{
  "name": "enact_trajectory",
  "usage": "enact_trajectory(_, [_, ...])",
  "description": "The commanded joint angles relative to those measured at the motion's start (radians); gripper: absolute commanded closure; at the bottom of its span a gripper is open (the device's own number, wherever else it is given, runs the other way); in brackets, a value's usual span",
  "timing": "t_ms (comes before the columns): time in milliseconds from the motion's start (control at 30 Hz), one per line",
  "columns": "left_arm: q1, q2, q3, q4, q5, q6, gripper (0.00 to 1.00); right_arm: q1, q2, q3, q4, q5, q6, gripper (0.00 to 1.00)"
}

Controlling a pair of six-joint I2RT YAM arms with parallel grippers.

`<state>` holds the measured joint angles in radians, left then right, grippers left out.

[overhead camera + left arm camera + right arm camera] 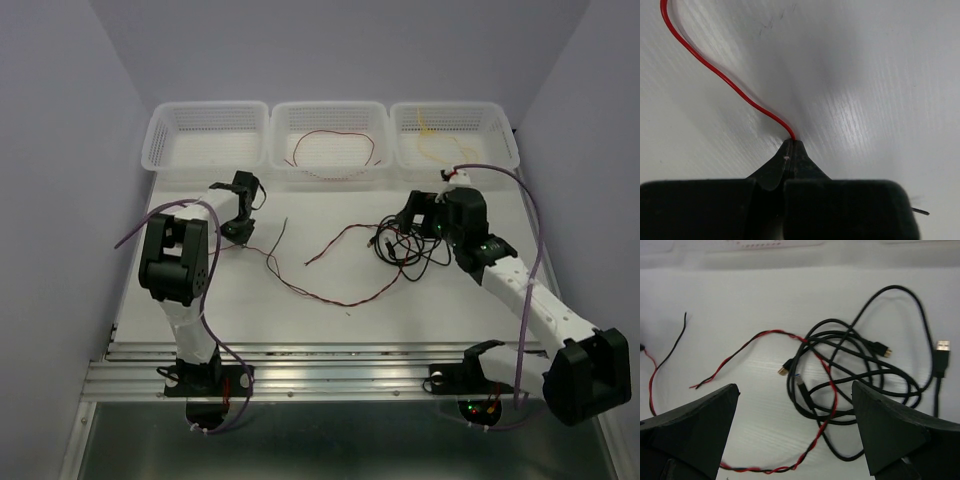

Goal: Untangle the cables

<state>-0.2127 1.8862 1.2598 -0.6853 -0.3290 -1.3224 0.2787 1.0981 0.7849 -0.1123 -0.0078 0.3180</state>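
Note:
A twisted red-and-black wire (345, 302) runs across the table from my left gripper to a tangle of black cables (400, 255) with small plugs. My left gripper (240, 228) is low on the table and shut on the wire's red strand (730, 82), which leaves the closed tips of the gripper (791, 142). My right gripper (415, 215) is open and empty above the tangle; in its wrist view the gripper (795, 387) frames the black cables (804, 392) and the red-and-black wire (834, 398) threading through them. A red wire (330, 133) and a yellow wire (432, 140) lie in baskets.
Three white mesh baskets stand along the back edge: left (207, 105), middle (328, 104) and right (452, 104). A USB plug (942, 352) lies at the tangle's right side. A metal rail runs along the table's near edge (330, 370).

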Motion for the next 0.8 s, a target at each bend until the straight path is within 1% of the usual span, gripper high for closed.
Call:
enact_trajectory(0, [-0.02, -0.082, -0.094, 0.185, 0.018, 0.155, 1.0, 0.167, 0.086, 0.074, 0.051, -0.018, 0.01, 0.0])
enact_trajectory(67, [-0.066, -0.171, -0.118, 0.263, 0.018, 0.199, 1.0, 0.194, 0.126, 0.094, 0.071, -0.023, 0.047, 0.0])
enact_trajectory(133, [-0.099, -0.255, -0.128, 0.305, -0.019, 0.219, 1.0, 0.212, 0.177, 0.105, 0.097, -0.027, 0.065, 0.0])
enact_trajectory(233, [-0.14, -0.33, -0.148, 0.355, -0.035, 0.258, 1.0, 0.249, 0.22, 0.119, 0.143, -0.047, 0.079, 0.0])
enact_trajectory(333, [-0.174, -0.441, -0.184, 0.408, -0.039, 0.279, 1.0, 0.267, 0.252, 0.132, 0.169, -0.078, 0.119, 0.0])
enact_trajectory(467, [-0.238, -0.532, -0.189, 0.463, -0.084, 0.324, 1.0, 0.277, 0.285, 0.131, 0.223, -0.109, 0.165, 0.0])
enact_trajectory(533, [-0.27, -0.565, -0.183, 0.486, -0.082, 0.373, 1.0, 0.287, 0.302, 0.135, 0.253, -0.145, 0.165, 0.0])
enact_trajectory(633, [-0.289, -0.64, -0.175, 0.547, -0.056, 0.434, 1.0, 0.31, 0.342, 0.146, 0.29, -0.204, 0.124, 0.0])
enact_trajectory(667, [-0.298, -0.682, -0.174, 0.597, -0.027, 0.496, 1.0, 0.31, 0.367, 0.16, 0.302, -0.231, 0.104, 0.0])
enact_trajectory(767, [-0.31, -0.749, -0.169, 0.659, 0.027, 0.564, 1.0, 0.31, 0.405, 0.189, 0.318, -0.247, 0.124, 0.0])
